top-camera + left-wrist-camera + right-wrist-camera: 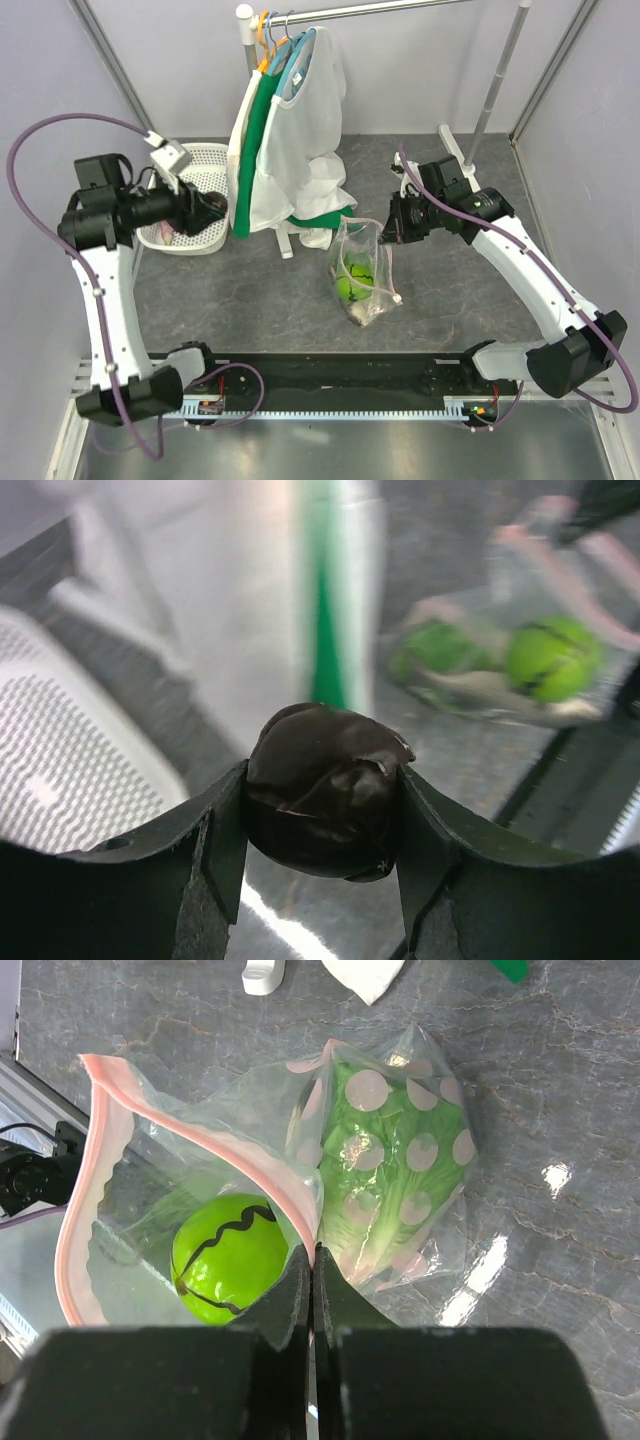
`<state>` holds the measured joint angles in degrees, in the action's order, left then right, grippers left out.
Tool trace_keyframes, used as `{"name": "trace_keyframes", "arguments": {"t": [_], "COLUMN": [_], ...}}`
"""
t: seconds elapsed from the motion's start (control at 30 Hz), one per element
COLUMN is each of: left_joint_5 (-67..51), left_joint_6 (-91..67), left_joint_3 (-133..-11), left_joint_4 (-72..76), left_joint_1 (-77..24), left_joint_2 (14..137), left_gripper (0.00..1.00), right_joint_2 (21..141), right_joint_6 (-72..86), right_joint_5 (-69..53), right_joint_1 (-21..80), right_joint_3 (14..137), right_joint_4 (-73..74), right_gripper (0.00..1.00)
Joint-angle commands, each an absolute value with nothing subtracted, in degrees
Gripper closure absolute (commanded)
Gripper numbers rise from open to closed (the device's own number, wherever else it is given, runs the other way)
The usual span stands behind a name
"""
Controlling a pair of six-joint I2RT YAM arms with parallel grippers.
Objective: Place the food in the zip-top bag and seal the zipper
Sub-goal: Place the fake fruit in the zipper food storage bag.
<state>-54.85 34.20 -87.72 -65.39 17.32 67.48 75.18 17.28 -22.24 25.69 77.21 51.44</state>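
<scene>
My left gripper (322,772) is shut on the dark purple eggplant (325,790), which sits between both fingers. In the top view this gripper (212,208) hangs at the white basket's right rim. The clear zip-top bag (362,275) stands near the table's middle, its mouth held up. My right gripper (313,1255) is shut on the pink zipper (240,1155) at the mouth's back right edge. Inside the bag (200,1110) lie a small green round fruit (225,1255) and the leafy lettuce (390,1160). In the left wrist view a blurred pale shape (490,692) lies under them.
A white mesh basket (205,160) stands at the back left, beside the left gripper. A clothes rack (495,90) with white and green garments (290,140) on hangers stands at the back middle, its near foot to the left of the bag. A black rail (330,375) runs along the near edge.
</scene>
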Motion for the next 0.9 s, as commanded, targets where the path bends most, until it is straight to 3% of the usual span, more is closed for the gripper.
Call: {"name": "trace_keyframes", "arguments": {"t": [0.0, 0.1, 0.27, 0.43, 0.57, 0.67, 0.87], "left_joint_5": [-58.27, -56.52, -56.17, -45.03, -37.54, -32.44, -27.69], "left_joint_6": [23.75, 15.67, 13.08, 16.87, 16.35, 17.84, 16.44], "left_joint_3": [-87.1, -88.68, -91.05, -100.34, -104.41, -105.21, -101.78], "left_joint_4": [-67.16, -63.91, -59.33, -57.58, -52.92, -51.86, -49.93], "left_joint_1": [4.53, -4.87, -11.93, -29.25, -41.36, -47.7, -51.33], "left_joint_2": [62.24, 61.88, 66.87, 76.52, 82.07, 85.85, 89.64], "left_gripper": [0.59, 0.6, 0.61, 0.6, 0.54, 0.52, 0.47], "right_joint_2": [73.65, 73.83, 73.13, 73.48, 73.74, 74.09, 73.92], "right_joint_6": [17.05, 17.49, 17.75, 17.58, 17.49, 17.23, 18.37], "right_joint_5": [-23.46, -23.64, -23.91, -23.38, -23.81, -25.48, -31.11], "right_joint_1": [25.58, 25.58, 25.58, 25.58, 25.58, 25.58, 25.58], "right_joint_3": [76.29, 76.2, 75.68, 75.67, 76.9, 78.57, 80.86], "right_joint_4": [50.28, 49.75, 49.48, 49.48, 49.75, 50.27, 51.06], "right_gripper": [1.0, 1.0, 1.0, 1.0, 1.0, 1.0, 1.0]}}
